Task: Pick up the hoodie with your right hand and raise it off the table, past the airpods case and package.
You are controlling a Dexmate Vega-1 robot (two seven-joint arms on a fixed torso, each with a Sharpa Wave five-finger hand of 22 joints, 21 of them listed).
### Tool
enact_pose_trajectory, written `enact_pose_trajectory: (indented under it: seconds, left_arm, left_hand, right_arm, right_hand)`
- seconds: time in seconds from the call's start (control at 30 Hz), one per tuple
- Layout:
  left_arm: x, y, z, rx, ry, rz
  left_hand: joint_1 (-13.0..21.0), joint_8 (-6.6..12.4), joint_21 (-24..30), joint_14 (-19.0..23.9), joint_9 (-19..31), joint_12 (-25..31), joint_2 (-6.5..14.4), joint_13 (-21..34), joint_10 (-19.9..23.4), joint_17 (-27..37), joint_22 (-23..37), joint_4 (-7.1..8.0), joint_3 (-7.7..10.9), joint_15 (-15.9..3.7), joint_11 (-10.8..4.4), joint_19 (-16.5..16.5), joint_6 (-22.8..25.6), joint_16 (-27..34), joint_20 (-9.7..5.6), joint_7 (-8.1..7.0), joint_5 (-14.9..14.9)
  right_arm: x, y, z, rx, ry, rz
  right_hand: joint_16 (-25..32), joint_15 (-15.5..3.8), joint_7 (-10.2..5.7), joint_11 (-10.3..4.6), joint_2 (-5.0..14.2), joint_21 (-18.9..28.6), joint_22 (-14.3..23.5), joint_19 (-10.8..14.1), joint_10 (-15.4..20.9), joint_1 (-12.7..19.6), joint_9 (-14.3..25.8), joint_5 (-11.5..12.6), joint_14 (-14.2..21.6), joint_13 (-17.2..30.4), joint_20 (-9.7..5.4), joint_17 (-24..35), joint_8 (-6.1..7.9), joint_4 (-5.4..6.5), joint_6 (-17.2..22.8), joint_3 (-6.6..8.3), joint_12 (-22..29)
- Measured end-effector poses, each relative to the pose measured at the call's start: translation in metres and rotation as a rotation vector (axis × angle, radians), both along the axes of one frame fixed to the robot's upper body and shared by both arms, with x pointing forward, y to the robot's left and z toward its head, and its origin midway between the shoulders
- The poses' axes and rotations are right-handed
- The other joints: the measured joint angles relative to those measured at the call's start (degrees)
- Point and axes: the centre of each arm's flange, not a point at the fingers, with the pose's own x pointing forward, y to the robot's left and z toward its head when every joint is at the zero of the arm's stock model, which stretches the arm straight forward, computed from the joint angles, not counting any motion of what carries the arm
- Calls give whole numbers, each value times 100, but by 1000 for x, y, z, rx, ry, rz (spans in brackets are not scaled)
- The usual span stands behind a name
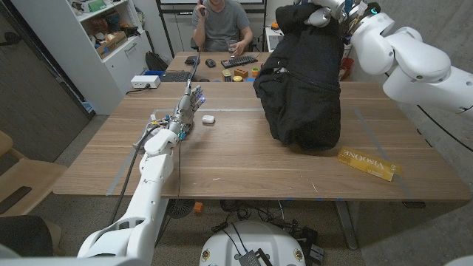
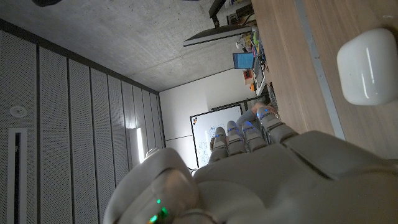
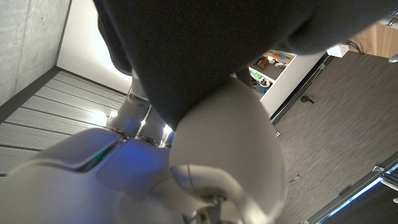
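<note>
Head view shows the right hand [image 1: 330, 12] high at the far right, with its fingers closed on the top of the black hoodie [image 1: 301, 81]. The hoodie hangs down from this hand as a long dark bundle. Its lower end seems to touch the counter [image 1: 244, 166] or to be just over it; I cannot tell which. So I judge that the lift is well begun but not finished.

In the right wrist view the dark cloth covers the fingers, so how much of the cloth they hold is hidden. This is the first risk: if only a thin fold is pinched, the weight of the hanging cloth can pull it out and the hoodie falls back.

The second risk is the yellow package [image 1: 369, 164], which lies on the near right of the counter, just beside the low end of the hoodie. If the arm moves sideways before the cloth is clear, the hem can drag the package or push it over the edge.

The white airpods case [image 1: 208, 118] lies well apart to the left, near the left hand [image 1: 189, 103]. The left hand's fingers are stretched out and hold nothing, so this hand is little danger while it does not move. A swinging sleeve could reach the case only with a big swing.
</note>
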Motion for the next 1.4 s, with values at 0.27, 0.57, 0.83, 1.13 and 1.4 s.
enact_pose_trajectory:
  seconds: [0.27,0.57,0.83,1.13,1.4]
  left_arm:
    - [-1,3,0,0,-2,-4]
    - [-1,5,-2,1,2,-7]
    - [2,7,-4,-5,3,-5]
    - [4,7,-7,-14,6,-4]
    - [2,6,-1,-18,-6,5]
  left_hand:
    - [0,0,0,0,0,0,0,0,0,0,0,0,0,0,0,0,0,0,0,0,0]
    - [0,0,0,11,0,0,0,-1,0,0,0,0,0,-11,0,31,0,0,-31,0,0]
    - [0,0,12,42,0,0,0,-1,86,0,0,0,0,-42,-4,55,41,0,-6,41,0]
    - [0,0,21,42,0,0,0,-1,93,0,0,0,0,-42,-10,54,41,0,-6,41,0]
    - [0,0,20,42,0,0,0,-2,92,0,0,0,0,-42,-10,54,41,0,-7,41,0]
  right_arm:
    - [-10,3,16,2,-17,-13]
    - [-15,7,28,4,-26,-22]
    - [-13,8,35,1,-13,-39]
    - [-8,10,35,-8,5,-50]
    - [-8,9,36,-13,11,-57]
  right_hand:
    - [-103,-21,-20,-72,0,66,-116,-3,71,0,-5,0,20,18,-3,329,23,-25,-42,-25,-1]
    - [-189,-40,-2,-92,0,144,-188,-67,91,0,13,0,40,44,0,522,23,-49,-102,-49,-33]
    - [-277,-40,-11,-92,0,210,-263,-106,91,0,12,-1,41,71,39,779,64,-72,-112,-72,-34]
    - [-350,-39,-31,-92,0,222,-305,-106,92,0,10,-33,100,71,39,938,64,-94,-132,-98,-34]
    - [-366,-39,-52,-188,0,256,-345,-106,127,0,10,-33,100,99,40,971,63,-80,-153,-113,-67]
